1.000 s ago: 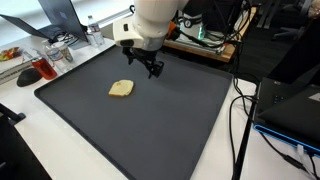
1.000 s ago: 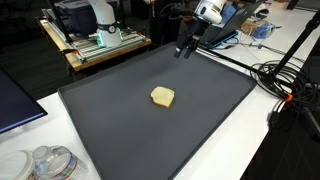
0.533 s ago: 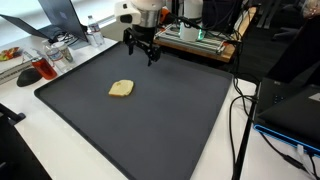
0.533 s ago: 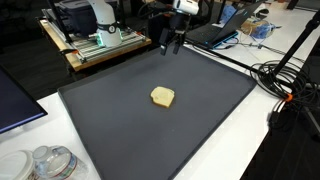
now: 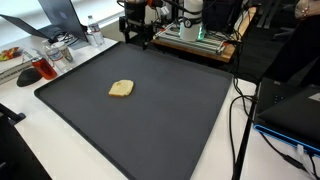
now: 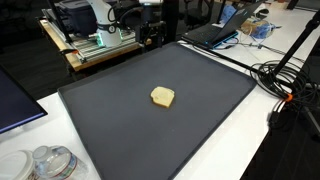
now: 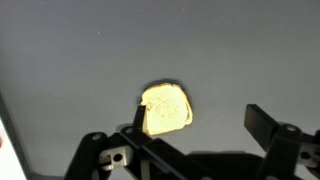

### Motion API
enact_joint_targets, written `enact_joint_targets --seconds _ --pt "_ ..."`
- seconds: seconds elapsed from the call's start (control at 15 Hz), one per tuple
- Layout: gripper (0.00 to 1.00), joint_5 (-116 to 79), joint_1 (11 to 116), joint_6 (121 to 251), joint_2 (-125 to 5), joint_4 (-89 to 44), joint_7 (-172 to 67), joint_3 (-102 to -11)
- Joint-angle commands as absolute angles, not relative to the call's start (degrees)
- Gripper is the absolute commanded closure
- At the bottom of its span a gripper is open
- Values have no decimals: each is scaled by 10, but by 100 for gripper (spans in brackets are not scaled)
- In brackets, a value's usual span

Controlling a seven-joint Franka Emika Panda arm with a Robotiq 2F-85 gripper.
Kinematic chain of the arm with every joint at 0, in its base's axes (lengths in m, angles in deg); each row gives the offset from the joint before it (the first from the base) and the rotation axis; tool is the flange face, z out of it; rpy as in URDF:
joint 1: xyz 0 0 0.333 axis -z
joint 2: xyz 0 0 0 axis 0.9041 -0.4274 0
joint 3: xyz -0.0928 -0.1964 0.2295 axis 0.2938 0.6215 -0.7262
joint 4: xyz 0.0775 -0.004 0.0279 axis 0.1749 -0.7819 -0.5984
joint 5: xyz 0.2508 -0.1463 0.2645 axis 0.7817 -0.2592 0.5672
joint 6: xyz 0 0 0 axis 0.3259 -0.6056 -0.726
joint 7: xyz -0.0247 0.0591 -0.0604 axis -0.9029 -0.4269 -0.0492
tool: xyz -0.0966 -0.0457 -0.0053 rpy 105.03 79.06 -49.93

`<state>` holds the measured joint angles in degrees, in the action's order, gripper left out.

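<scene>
- Lying flat on the dark mat (image 5: 170, 125), left of its centre: a pale bread slice (image 5: 121, 89); it sits alone on the mat
- Hanging by the mat's far edge, well apart from the bread slice: the gripper (image 5: 138, 36); jaws spread wide, holding nothing
- Wrist view: bread slice (image 7: 166, 108) on the mat below, between the two black fingers (image 7: 262, 120); nearer the left one, not touching either
- In an exterior view: bread slice (image 6: 163, 96) mid-mat; gripper (image 6: 150, 34) near the mat's far corner
- Right of the mat: black cables (image 5: 238, 115) trailing across the white table (image 5: 60, 150)
</scene>
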<state>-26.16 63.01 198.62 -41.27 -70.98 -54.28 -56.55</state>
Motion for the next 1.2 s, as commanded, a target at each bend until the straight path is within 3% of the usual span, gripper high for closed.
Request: enact_joint_targets --seconds 0.0,0.4,1.13 --pt "0 -120 649 2012 -355 -751 -679 -554" --pt "0 29 649 1934 -333 -706 -803 -515" --pt "0 -89 672 1799 -347 -596 -627 -543"
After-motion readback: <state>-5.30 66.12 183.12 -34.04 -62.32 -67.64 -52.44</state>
